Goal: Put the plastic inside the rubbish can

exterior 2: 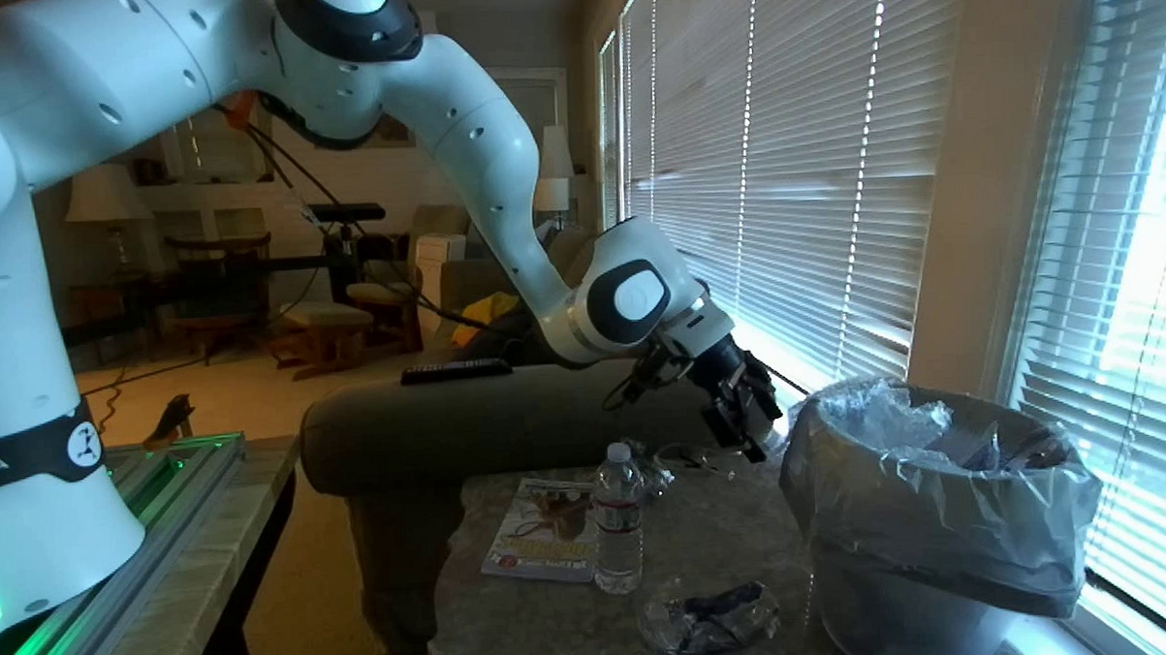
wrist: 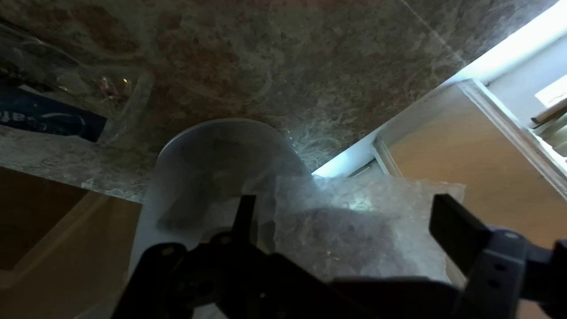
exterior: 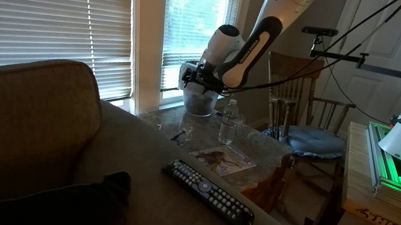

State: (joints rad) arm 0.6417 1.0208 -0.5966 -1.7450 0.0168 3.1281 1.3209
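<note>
The claw [wrist: 345,206] gapes wide just beside the rubbish can [exterior 2: 908,609]; contact unclear

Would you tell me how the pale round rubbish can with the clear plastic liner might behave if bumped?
The pale round rubbish can may tip rather easily, as it narrows toward its base. It is probably light for its size, since its walls look see-through. The clear plastic liner would likely flop or snag, as it drapes wrinkled down the outside.
</note>
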